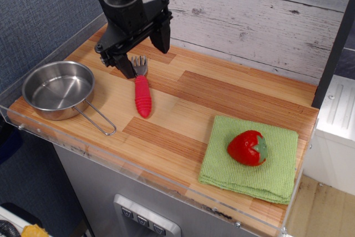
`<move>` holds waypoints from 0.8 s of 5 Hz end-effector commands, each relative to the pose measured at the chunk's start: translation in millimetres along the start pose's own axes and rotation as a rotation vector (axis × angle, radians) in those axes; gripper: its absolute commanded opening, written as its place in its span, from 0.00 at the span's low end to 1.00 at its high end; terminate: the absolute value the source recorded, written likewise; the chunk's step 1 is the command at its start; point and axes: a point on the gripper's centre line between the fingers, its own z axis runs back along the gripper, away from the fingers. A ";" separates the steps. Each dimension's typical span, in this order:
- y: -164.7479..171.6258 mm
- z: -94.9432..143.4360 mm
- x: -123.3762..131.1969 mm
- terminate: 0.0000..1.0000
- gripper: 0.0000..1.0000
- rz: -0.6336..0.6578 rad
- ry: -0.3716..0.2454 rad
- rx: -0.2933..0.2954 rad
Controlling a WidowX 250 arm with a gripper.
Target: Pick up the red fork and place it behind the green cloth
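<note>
The counter is striped wood with a smooth, faintly satin finish, edged by clear glossy plastic. The red fork has a ribbed, matt-looking plastic handle and dull grey metal tines. The pan is polished metal, bright and reflective, with a thin wire handle. The green cloth is coarse and knitted. The strawberry looks glossy plastic. The gripper is matt black.
</note>
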 end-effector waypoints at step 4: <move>-23.6 -17.1 -9.8 0.00 1.00 -0.284 -0.051 0.036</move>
